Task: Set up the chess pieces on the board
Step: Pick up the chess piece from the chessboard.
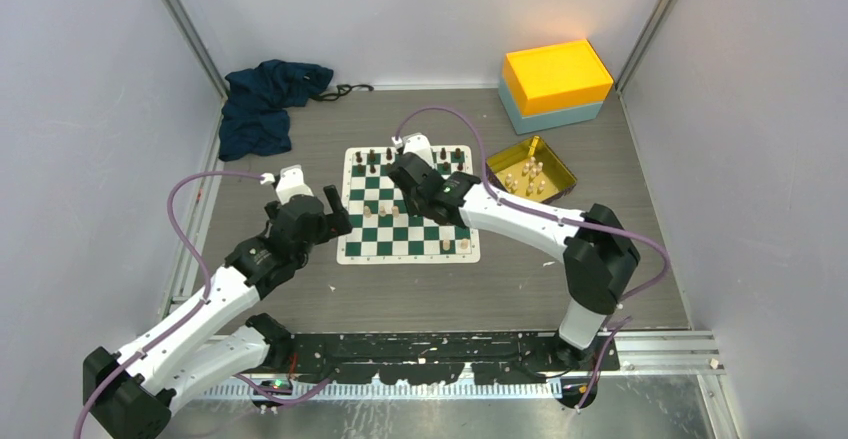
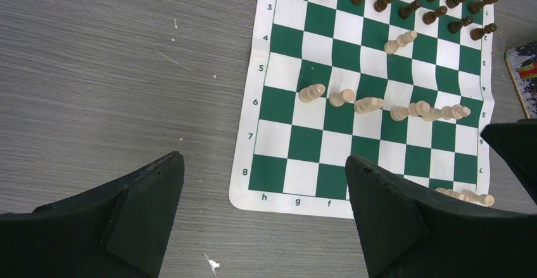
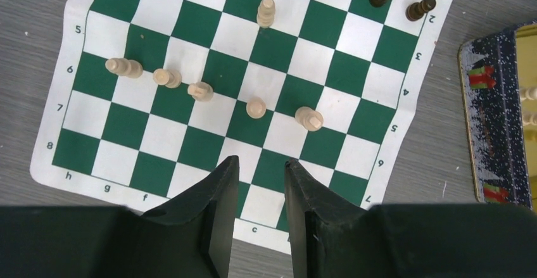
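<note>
Right gripper (image 3: pixel 261 164): black fingers narrowly parted, nothing between, over near rows of green-and-white chessboard mat (image 3: pixel 158 135).
Left gripper (image 2: pixel 263 164): spread wide, empty, at board's left edge.
Cream wooden chess pieces (image 3: pixel 256 107): ragged row mid-board; more in gold tin tray (image 1: pixel 562 169).
Risk: if you descend among close-set pieces, finger clips neighbour and topples it.

The grey table (image 1: pixel 300 299) bears the board (image 1: pixel 400 235) under the right gripper (image 3: pixel 261 162). A gold tray (image 1: pixel 550 156) lies to the gripper's right, and a blue cloth (image 1: pixel 262 109) lies far to its left.

Soft, even overhead light, bright throughout. The chess pieces (image 3: pixel 256 107) cast only faint, short shadows on the board (image 3: pixel 190 31). The yellow box (image 1: pixel 557 74) looks almost overexposed. Wrist views are sharp; the right pincer's near fingers (image 3: pixel 215 221) are featureless black.
</note>
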